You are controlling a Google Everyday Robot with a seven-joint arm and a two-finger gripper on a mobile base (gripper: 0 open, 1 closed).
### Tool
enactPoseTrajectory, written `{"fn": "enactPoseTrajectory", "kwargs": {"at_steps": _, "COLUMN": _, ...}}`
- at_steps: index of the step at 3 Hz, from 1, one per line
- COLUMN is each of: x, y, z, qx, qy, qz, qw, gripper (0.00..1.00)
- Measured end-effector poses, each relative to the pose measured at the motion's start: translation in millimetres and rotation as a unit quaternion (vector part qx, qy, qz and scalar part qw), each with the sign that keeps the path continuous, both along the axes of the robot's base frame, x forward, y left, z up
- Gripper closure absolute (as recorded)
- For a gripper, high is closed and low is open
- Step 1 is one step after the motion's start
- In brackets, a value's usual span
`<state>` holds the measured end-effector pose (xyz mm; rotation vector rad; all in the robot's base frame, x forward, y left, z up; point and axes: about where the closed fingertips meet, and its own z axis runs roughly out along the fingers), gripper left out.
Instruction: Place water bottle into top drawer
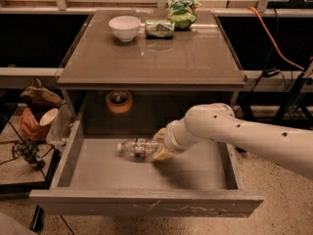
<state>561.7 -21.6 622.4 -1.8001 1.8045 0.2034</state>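
The water bottle [137,149], clear with a white cap and a red-and-white label, lies on its side on the grey floor of the open top drawer [102,170], cap pointing left. My gripper [160,145] reaches into the drawer from the right. Its two tan fingers sit above and below the bottle's right end and are opening. The bottle rests low, at or just above the drawer floor. The white arm [234,131] comes in over the drawer's right wall.
On the tabletop [156,53] at the back stand a white bowl [124,27], a green can [159,28] lying on its side and a green chip bag [182,11]. A tape roll [119,101] sits on the shelf behind the drawer. Bags and cables lie at the left.
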Motion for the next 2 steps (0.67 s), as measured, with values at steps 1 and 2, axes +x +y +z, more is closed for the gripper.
{"fn": "enactPoseTrajectory", "kwargs": {"at_steps": 1, "x": 0.0, "y": 0.0, "z": 0.0, "qx": 0.0, "qy": 0.0, "qz": 0.0, "qw": 1.0, "gripper": 0.35}}
{"fn": "enactPoseTrajectory", "kwargs": {"at_steps": 2, "x": 0.0, "y": 0.0, "z": 0.0, "qx": 0.0, "qy": 0.0, "qz": 0.0, "qw": 1.0, "gripper": 0.12}}
